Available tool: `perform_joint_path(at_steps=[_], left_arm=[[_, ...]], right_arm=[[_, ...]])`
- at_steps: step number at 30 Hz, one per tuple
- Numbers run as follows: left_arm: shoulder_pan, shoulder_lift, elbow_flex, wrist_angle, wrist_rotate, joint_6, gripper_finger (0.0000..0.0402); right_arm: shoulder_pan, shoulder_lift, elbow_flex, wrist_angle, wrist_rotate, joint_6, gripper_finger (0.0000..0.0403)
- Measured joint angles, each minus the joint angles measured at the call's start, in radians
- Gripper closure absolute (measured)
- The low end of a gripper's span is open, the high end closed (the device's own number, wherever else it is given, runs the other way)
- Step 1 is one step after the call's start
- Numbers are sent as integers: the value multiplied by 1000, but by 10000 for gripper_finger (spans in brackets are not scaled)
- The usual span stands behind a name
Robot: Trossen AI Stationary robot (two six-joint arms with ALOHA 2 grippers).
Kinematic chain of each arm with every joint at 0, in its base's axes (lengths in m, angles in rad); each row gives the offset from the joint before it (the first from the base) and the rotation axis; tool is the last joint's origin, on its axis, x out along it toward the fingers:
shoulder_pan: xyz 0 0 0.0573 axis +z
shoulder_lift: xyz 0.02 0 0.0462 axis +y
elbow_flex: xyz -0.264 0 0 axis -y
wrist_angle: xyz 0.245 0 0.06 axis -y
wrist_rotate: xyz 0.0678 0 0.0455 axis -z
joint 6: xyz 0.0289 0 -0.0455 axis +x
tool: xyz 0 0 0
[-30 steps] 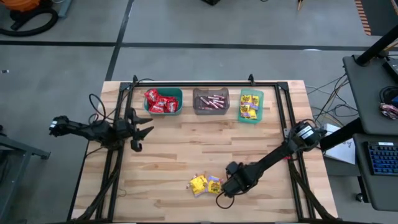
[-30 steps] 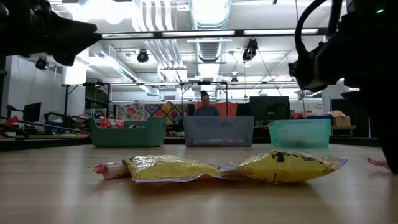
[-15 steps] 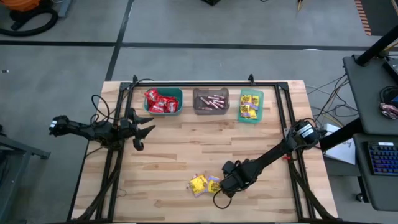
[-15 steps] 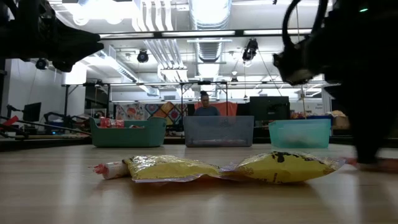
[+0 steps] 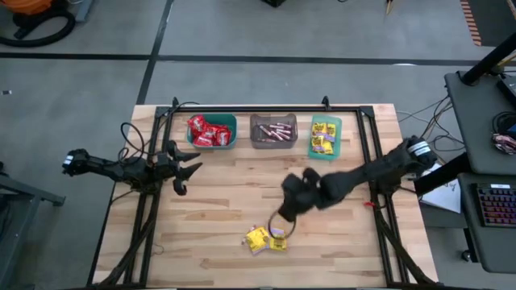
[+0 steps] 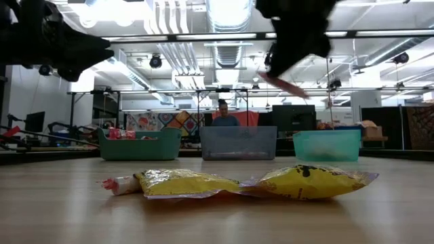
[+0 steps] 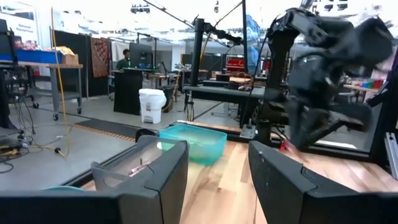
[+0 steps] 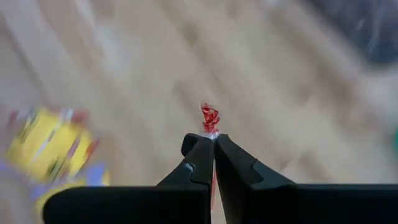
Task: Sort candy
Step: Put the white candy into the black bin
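While pinched shut on a thin red-striped candy stick (image 8: pixel 210 118), right gripper (image 5: pixel 292 192) hangs above the wooden table (image 5: pixel 226 201). Just below and nearer: yellow packets (image 5: pixel 264 239) lying flat. Farther off: teal bin (image 5: pixel 213 130), grey bin (image 5: pixel 272 131), green bin (image 5: pixel 326 137). Left gripper (image 5: pixel 184 167) at the table's left side, fingers apart, empty. Beyond, a workshop with a person (image 6: pixel 223 115).

Two dark jointed arms with looping black cables, each ending in blocky black fingers (image 7: pixel 155 180).
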Motion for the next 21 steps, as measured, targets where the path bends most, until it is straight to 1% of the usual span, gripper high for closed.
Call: perform_joint_path(at_steps=[3, 7, 9, 11, 13, 16, 18, 21], left_arm=[[0, 11, 0, 0, 0, -17, 248], [0, 29, 0, 0, 0, -28, 248], [0, 38, 0, -1, 0, -38, 248], [0, 44, 0, -1, 0, -47, 248], [0, 51, 0, 0, -1, -56, 248], [0, 52, 0, 1, -2, -73, 248], [0, 51, 0, 0, -1, -82, 248], [0, 52, 3, 1, -2, -94, 248]], right_arm=[[-89, -32, 0, 95, 41, -183, 395], [-218, -47, -8, 339, 46, -452, 395], [-283, -39, -30, 491, 21, -576, 395], [-346, -28, -65, 678, -38, -674, 394], [-408, -9, -110, 859, -77, -740, 394], [-493, 33, -191, 1108, -83, -819, 394], [-547, 70, -244, 1256, -85, -826, 394], [-616, 128, -296, 1396, -85, -815, 394]])
